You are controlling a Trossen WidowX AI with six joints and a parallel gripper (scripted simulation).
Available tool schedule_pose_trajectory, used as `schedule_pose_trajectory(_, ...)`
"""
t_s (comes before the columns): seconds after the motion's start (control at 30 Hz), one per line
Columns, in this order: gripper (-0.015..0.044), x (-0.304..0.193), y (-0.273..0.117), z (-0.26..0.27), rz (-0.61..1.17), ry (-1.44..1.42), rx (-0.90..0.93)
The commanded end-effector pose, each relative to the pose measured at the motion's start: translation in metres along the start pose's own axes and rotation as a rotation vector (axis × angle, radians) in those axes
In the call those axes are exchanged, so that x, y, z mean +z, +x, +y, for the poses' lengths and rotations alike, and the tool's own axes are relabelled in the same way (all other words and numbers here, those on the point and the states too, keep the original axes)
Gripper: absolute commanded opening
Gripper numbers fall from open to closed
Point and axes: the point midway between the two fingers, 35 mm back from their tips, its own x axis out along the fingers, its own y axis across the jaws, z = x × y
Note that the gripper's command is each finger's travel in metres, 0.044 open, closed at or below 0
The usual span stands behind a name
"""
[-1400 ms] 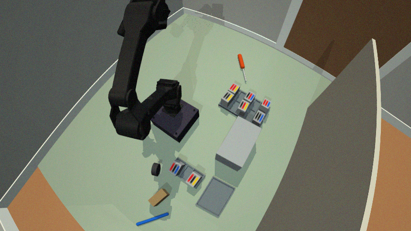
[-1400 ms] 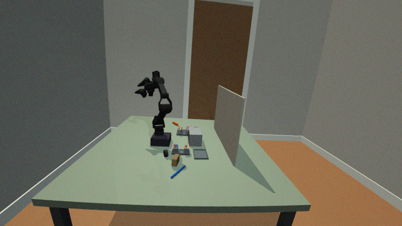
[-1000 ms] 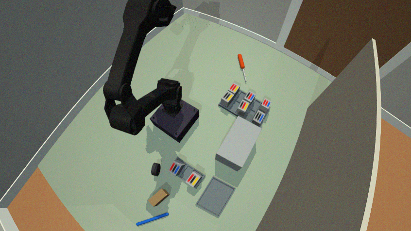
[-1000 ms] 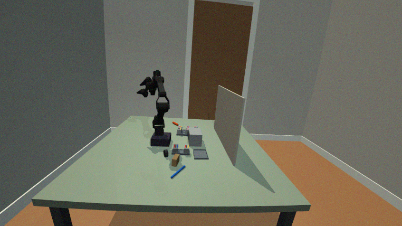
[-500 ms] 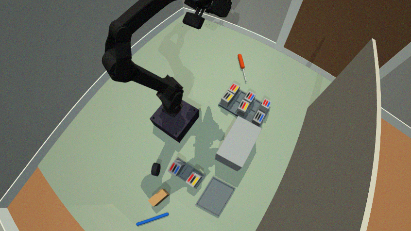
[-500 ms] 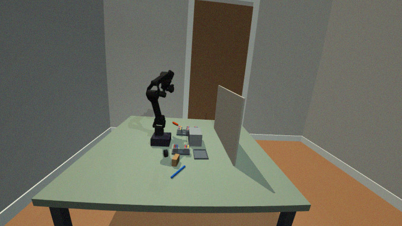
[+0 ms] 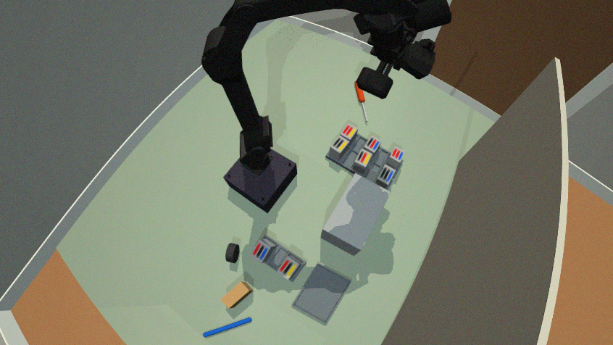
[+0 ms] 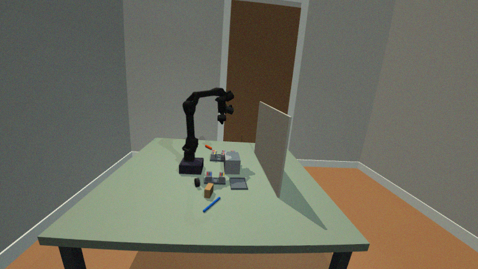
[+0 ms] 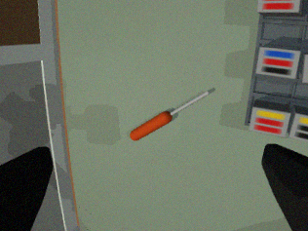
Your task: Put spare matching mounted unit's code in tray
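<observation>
Claw [image 9: 155,210] stands wide and holds nothing; in the wrist view only its two dark fingertips show at the lower corners, well above the counter [image 9: 162,58]; it hangs high at the far side of the counter, over the orange screwdriver [image 7: 359,93]

Mounted unit [image 7: 356,212], a grey box, sits right of the arm base [image 7: 260,176]; its back face is not legible in any view, so the code cannot be read here

Spares: a rack of six colour-striped blocks [image 7: 365,155] just beyond the mounted unit, touching or nearly touching its far end; a second, smaller rack [image 7: 278,257] holds two more blocks nearer, left of the tray [image 7: 321,292]; tray lies flat, nothing seen in it; which spare matches cannot be told yet

Step in hand, as judged: inspection, not picking; the arm is raised behind the unit, apparently to bring the wrist camera round to its rear face; the wrist view at present looks down on the screwdriver and the edge of the far rack, not on the unit

Next move calls for: tilting the wrist toward the unit's back until the stripe code shows; then comparing stripe order against each spare; claw to remain wide until over the chosen block

Other items near the small rack: black puck [image 7: 232,252], tan block [image 7: 235,294], blue pen [image 7: 227,327]; tall board [image 7: 493,222] stands at right
</observation>
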Motion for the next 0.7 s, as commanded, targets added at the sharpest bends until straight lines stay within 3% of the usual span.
schedule_pose_trajectory(0.0, 0.044, 0.055, 0.001, -0.042, -0.056, -0.003, -0.126)
schedule_pose_trajectory(0.43, 0.044, 0.163, -0.025, -0.233, 0.052, -0.046, -0.502)
schedule_pose_trajectory(0.67, 0.044, 0.165, -0.028, -0.247, 0.072, -0.048, -0.519)
